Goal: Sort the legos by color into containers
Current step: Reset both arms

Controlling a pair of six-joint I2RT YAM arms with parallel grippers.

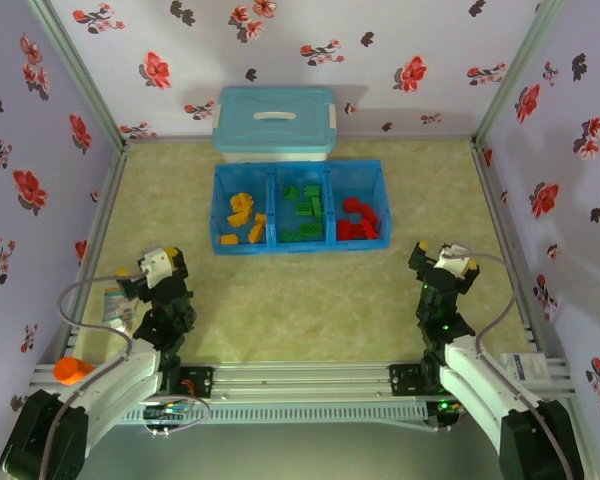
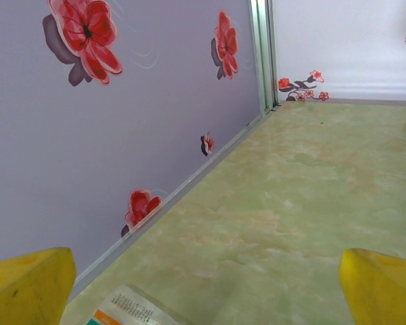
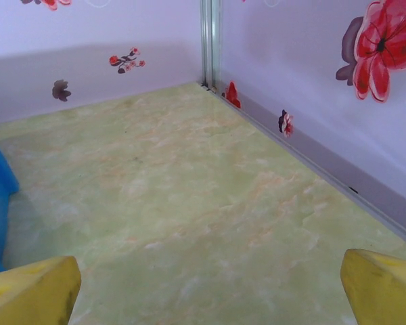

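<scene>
Yellow-tipped left gripper and right gripper are held wide open and empty, well apart from the shallow translucent blue plastic tray, where small yellow bricks, green bricks and red bricks are sorted by compartment, so only a check for strays is judged needed.

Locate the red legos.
In the top view, the red legos lie in the right-hand compartment of the blue tray, beside the green legos, with the lidded box just behind the tray.
</scene>
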